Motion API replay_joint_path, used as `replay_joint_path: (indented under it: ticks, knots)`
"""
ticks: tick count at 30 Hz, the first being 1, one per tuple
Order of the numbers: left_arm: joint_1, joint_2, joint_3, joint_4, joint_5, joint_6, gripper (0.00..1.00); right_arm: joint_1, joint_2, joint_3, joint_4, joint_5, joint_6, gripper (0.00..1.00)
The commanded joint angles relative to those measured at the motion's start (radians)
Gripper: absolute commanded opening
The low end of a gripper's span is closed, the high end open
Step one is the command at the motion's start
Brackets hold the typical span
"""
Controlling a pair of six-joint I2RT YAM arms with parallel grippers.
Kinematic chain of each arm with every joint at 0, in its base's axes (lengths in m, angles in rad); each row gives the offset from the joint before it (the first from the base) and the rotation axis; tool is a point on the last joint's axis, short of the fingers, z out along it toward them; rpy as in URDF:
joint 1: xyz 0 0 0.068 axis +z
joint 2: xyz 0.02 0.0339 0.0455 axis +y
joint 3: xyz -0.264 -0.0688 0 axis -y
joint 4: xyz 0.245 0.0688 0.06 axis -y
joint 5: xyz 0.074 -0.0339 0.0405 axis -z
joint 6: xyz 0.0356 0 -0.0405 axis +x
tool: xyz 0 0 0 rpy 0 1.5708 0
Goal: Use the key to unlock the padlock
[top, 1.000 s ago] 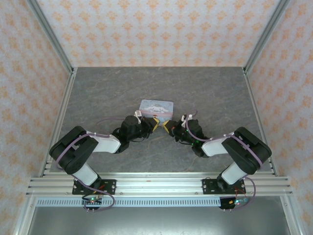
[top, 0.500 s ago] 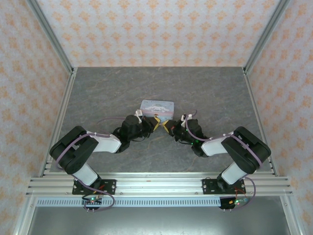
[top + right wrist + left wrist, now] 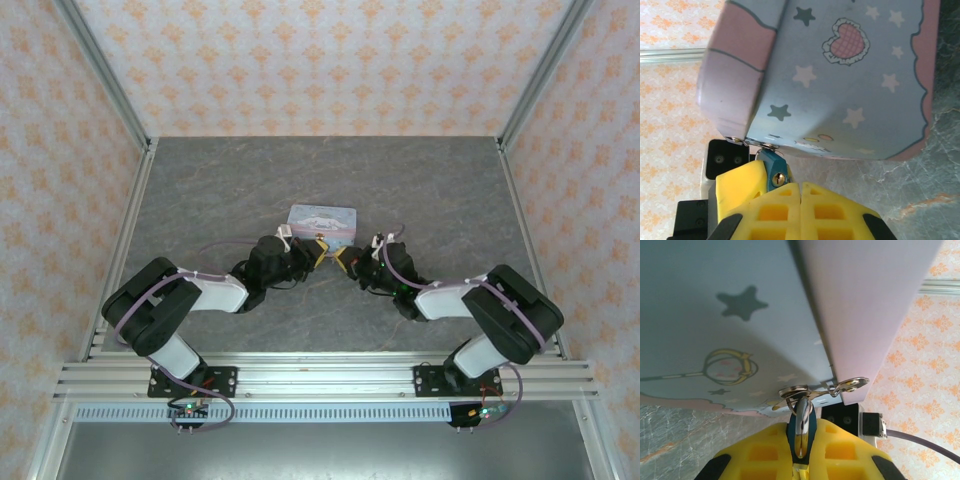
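Grey table [image 3: 220,190], w/ the pale blue tin [image 3: 320,218] sitting mid-table. Both arms converge on its near side.

L gripper [image 3: 318,252] is clamped on the padlock [image 3: 801,420]. The yellow pads [image 3: 760,455] squeeze the dark bluish body from both sides, and the silver shackle runs up through the tin's hasp [image 3: 796,390].

R gripper [image 3: 343,259] sits just beside it, w/ its fingers [image 3: 835,210] pressed fully together. Whether the key is pinched in there I can't tell.

From the R wrist I see the lock's brassy keyhole end [image 3: 776,178] right by my R fingertips, facing them.

Handling, my read:
- Padlock is light, hard, slick metal. It hangs off the hasp, so it'll swing if it isn't held by the body flats. Keep the pads off the keyhole face.
- Tin is light too and will prob. slide if I push.
- Key is thin and stiff and likely to twist in soft pads. Grip it by the head, blade in line w/ the keyway, gentle force only.
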Motion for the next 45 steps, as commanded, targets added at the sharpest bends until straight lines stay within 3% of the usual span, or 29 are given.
replay_joint_path:
  ticks: [1, 29, 45]
  knots:
    - [-0.006, 0.005, 0.022, 0.014, -0.022, 0.014, 0.00, 0.006, -0.043, -0.009, -0.077, 0.038, -0.034, 0.00]
    - [-0.010, 0.013, 0.030, 0.018, -0.017, 0.009, 0.00, 0.006, -0.027, 0.083, -0.102, 0.011, -0.047, 0.00]
    - [-0.041, 0.039, 0.033, 0.189, -0.015, -0.145, 0.00, 0.006, 0.071, 0.059, 0.125, 0.027, 0.033, 0.00]
